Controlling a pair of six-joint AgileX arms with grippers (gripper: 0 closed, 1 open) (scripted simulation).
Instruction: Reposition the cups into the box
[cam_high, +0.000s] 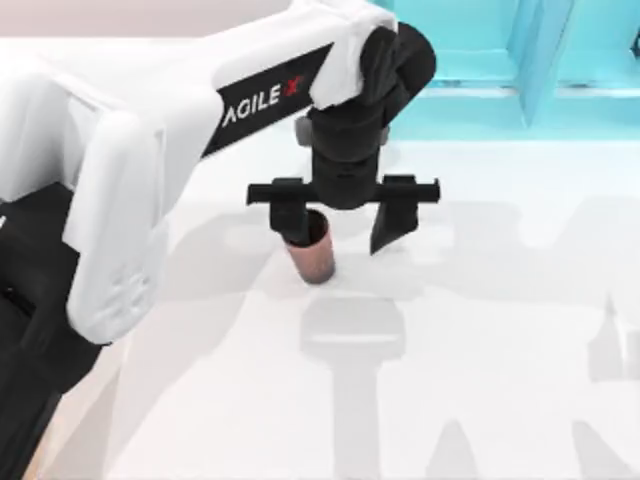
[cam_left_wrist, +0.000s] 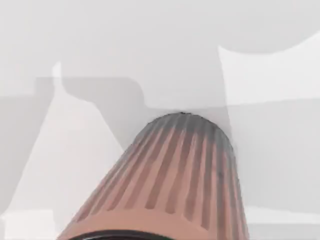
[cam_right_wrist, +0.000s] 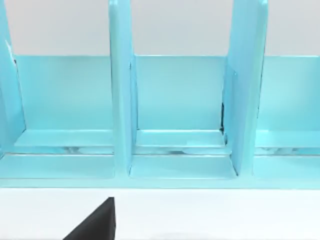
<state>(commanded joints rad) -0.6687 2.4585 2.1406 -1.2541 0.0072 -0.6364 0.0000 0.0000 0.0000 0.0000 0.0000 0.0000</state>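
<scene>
A white desk (cam_high: 480, 330) backed by a cyan shelf frame (cam_high: 520, 70): the left pincer (cam_high: 345, 225) hangs over the ribbed brown cup (cam_high: 312, 255), fingers spread wide, one touching its rim, nothing gripped. The cup stands on the desk near centre. Judged from this, the grasp, the carry and the placing all remain.

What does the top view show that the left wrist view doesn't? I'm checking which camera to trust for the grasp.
Top view alone: the left arm's open pincer straddling the brown cup, one finger at its rim and the other well clear, plus the cyan frame at the table's far edge. Left wrist view alone: the cup's vertical ribbing, close up. Both share the brown cup on the white table.
</scene>
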